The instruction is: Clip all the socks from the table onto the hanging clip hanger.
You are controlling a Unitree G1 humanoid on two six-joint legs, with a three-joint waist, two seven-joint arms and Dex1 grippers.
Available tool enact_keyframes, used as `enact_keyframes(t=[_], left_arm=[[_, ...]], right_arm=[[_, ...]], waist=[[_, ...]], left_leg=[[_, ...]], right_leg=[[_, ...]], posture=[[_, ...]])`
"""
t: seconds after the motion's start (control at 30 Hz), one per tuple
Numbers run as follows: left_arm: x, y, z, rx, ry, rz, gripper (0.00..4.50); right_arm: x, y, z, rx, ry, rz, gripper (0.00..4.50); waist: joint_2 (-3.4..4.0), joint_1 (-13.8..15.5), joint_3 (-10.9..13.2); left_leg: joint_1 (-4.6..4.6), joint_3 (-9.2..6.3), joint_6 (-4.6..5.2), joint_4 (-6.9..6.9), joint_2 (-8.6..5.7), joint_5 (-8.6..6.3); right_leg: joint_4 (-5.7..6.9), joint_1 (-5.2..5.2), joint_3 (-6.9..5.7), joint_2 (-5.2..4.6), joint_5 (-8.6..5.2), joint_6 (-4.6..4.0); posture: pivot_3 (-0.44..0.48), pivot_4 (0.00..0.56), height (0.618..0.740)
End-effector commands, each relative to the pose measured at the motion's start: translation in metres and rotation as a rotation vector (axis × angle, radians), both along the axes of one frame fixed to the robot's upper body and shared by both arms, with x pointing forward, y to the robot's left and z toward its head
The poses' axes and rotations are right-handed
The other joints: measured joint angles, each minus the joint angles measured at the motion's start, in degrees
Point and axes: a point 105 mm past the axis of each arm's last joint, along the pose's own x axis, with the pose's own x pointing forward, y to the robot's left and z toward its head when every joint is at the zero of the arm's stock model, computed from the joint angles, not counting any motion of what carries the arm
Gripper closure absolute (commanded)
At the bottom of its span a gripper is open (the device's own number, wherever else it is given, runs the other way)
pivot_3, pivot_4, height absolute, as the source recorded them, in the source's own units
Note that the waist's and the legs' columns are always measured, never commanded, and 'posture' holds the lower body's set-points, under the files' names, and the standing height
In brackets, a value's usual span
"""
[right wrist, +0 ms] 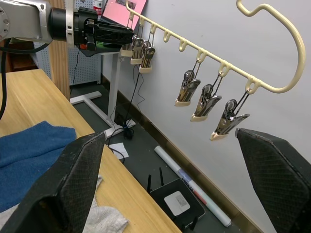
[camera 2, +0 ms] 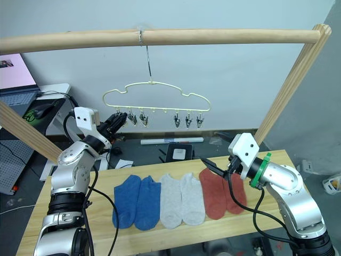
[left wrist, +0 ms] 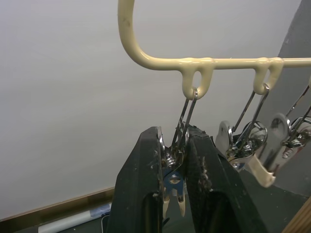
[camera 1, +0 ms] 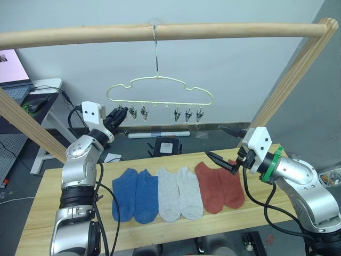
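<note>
Six socks (camera 1: 178,193) lie on the table (camera 1: 32,218) below the hanger (camera 1: 160,90); left gripper (camera 1: 119,115) pinches its end clip (left wrist: 176,160), right gripper (camera 1: 230,146) spread wide.

open air between clip hanger (camera 1: 160,90) and tabletop (camera 1: 32,213) | socks (camera 1: 178,192) unobstructed from above | slanted poles (camera 1: 290,80) flank both sides

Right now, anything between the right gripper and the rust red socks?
Nothing visible. The right gripper hangs open well above the rust red socks, with open air between them. The grey socks lie beside that pair, not over it.
</note>
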Motion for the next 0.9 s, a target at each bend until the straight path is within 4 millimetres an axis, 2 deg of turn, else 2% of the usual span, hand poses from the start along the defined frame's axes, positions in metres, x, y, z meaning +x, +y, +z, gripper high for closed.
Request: enact_keyframes(t=[0.03, 0.47, 0.9], left_arm=[[-0.004, -0.006, 0.019, 0.023, -0.065, -0.037, 4.19], [-0.014, -0.008, 0.022, -0.039, -0.006, -0.131, 4.19], [-0.023, -0.006, 0.03, -0.059, 0.015, -0.188, 4.19]], right_arm=[[-0.005, 0.004, 0.01, 0.01, -0.055, 0.015, 0.0], [-0.007, 0.01, 0.006, 0.028, -0.044, -0.004, 0.0], [-0.009, 0.012, 0.0, 0.036, -0.029, -0.031, 0.0]], waist=[[0.0, 0.0, 0.0], [-0.02, -0.1, 0.2], [0.0, -1.5, 0.5]], left_leg=[[0.0, 0.0, 0.0, 0.0, 0.0, 0.0], [0.0, 0.01, 0.0, 0.0, 0.0, 0.0], [-0.01, -0.02, 0.0, 0.0, 0.01, 0.0]], right_leg=[[0.0, 0.0, 0.0, 0.0, 0.0, 0.0], [0.01, -0.02, 0.0, 0.0, 0.0, 0.0], [0.01, -0.02, 0.05, -0.01, -0.01, 0.02]], posture=[[-0.181, 0.16, 0.74], [-0.197, 0.172, 0.74], [-0.221, 0.184, 0.74]])
